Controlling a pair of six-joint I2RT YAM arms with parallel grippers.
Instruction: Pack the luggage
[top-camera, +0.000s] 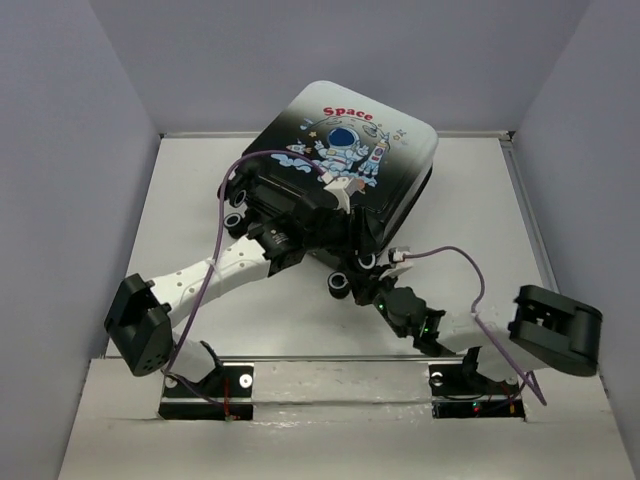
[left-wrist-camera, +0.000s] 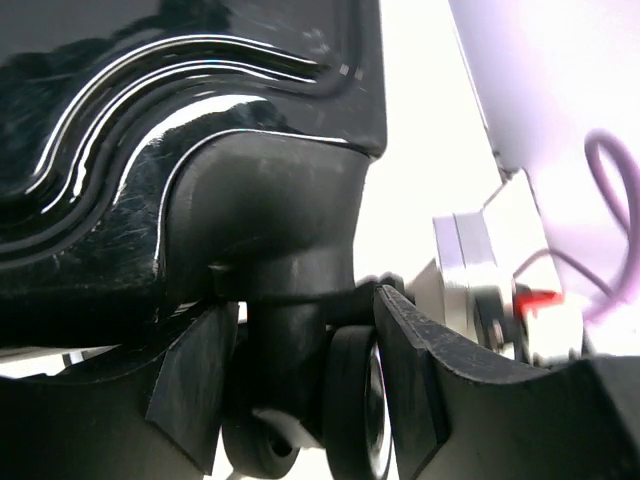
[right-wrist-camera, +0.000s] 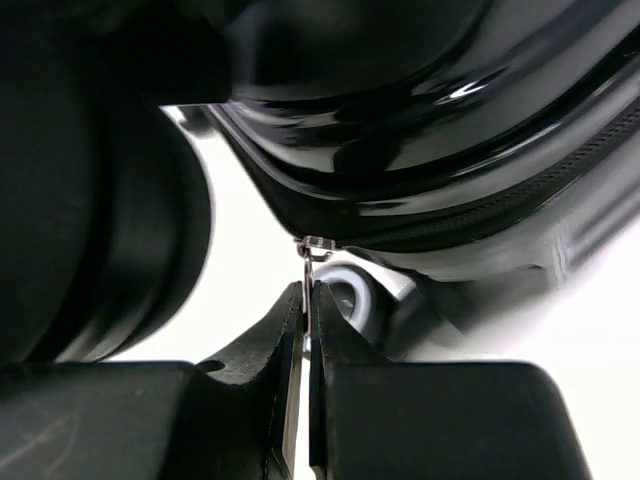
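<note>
The luggage, a hard-shell suitcase with an astronaut and a red "Space" print, lies closed on the white table, print side up. My left gripper is at its near edge. In the left wrist view the left gripper is closed around a black caster wheel under the glossy black shell. My right gripper is at the near right corner. In the right wrist view the right gripper is shut on the thin metal zipper pull, which hangs from the zipper line.
Grey enclosure walls stand left, right and behind. Purple cables loop from both arms over the table. Further suitcase wheels stick out at the left corner. A grey-white wheel sits just behind the right fingertips.
</note>
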